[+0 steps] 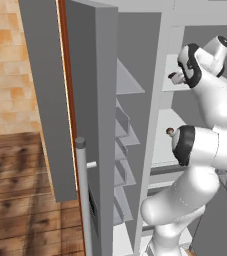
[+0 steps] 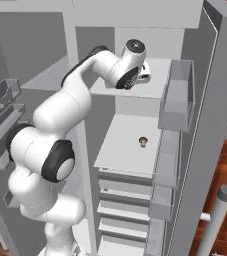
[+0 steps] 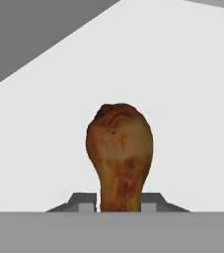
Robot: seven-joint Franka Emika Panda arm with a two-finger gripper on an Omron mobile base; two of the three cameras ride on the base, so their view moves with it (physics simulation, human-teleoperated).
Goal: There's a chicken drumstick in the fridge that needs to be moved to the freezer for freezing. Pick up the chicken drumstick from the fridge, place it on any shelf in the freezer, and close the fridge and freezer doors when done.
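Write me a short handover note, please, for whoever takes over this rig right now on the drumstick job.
Gripper: shut on the chicken drumstick, narrow end between the fingers, at the upper shelf of the fridge.
Small brown lump on the shelf below: not the target, leave it.
Freezer to the left, door open; fridge door open too.
Done: drumstick grasped.
Left: lift it out, place it on a freezer shelf, close both doors.
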